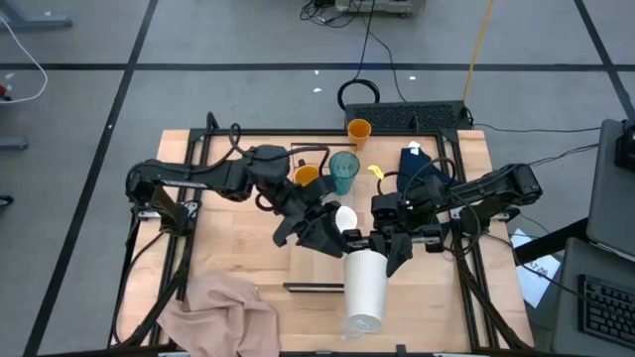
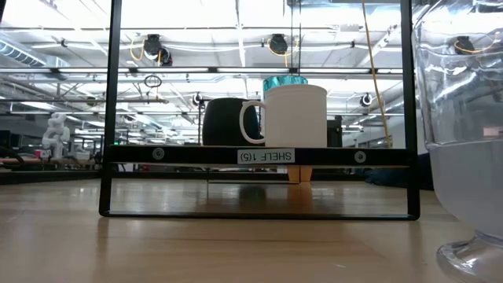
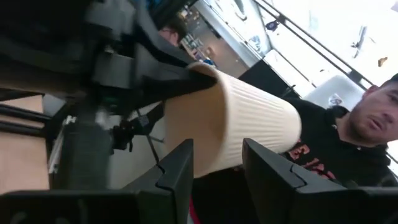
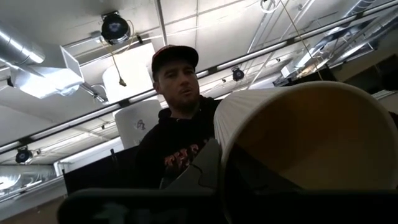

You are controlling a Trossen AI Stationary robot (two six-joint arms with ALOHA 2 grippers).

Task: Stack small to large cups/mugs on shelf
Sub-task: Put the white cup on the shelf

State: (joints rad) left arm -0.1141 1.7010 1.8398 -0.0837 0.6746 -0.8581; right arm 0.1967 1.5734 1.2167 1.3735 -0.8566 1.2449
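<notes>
I've got the beige cup [image 1: 364, 288] lifted over the surface's [image 1: 233, 238] near edge, lying on its side, mouth toward the arms. It looks light and ribbed, thin-walled, so I'd judge it crushable: grip at the rim, gently. My right end effector [image 1: 381, 250] is clenched on that rim, one finger inside. My left end effector [image 3: 217, 165] stands released beside the cup's wall.

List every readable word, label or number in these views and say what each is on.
"SHELF 1(5)": white label on the dark front rail of the shelf, low view; it appears upside down.
Red lettering on the person's black hoodie: partly hidden, unreadable.
White mark on a ceiling fixture: too small to read.
</notes>
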